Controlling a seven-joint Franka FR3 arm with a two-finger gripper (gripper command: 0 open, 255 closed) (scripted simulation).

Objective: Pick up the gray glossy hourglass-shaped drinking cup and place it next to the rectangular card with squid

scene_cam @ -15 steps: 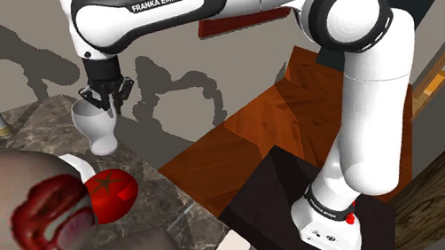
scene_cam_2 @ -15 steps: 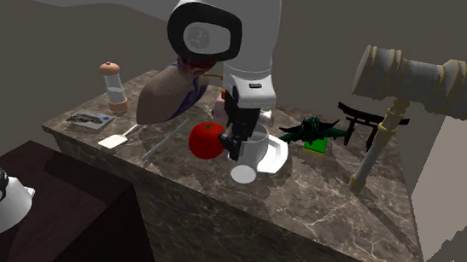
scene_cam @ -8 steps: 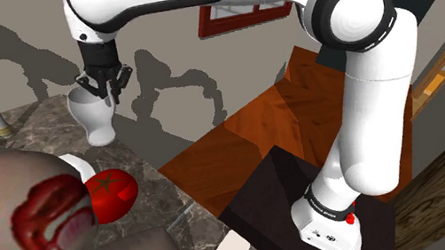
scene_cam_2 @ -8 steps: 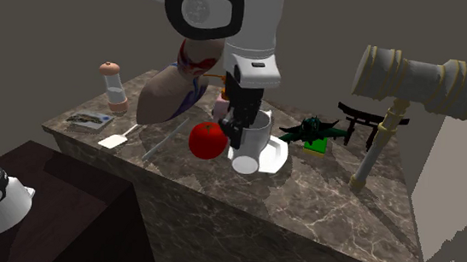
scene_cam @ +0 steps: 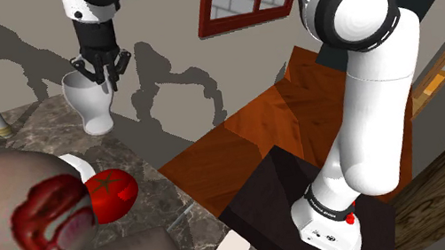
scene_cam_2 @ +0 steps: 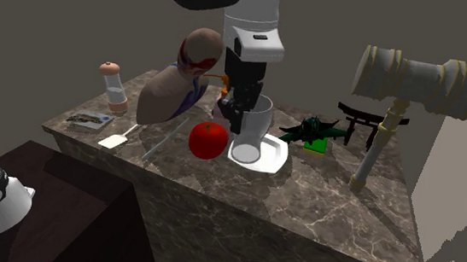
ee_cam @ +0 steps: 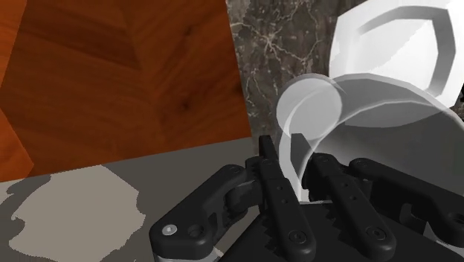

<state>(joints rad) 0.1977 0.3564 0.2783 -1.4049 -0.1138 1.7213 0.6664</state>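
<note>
— Claw?
— Gripper (scene_cam_2: 240, 116) clamped on the cup's (scene_cam_2: 258, 126) rim, 1 finger inside, 1 outside.
— And the cup?
— Upright, off the counter (scene_cam_2: 303, 200), near the white plate (scene_cam_2: 279, 160), just beside the tomato (scene_cam_2: 208, 139).

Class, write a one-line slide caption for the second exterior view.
Gripper holds the pale hourglass cup by its rim, above the marble counter near a white plate.
</note>
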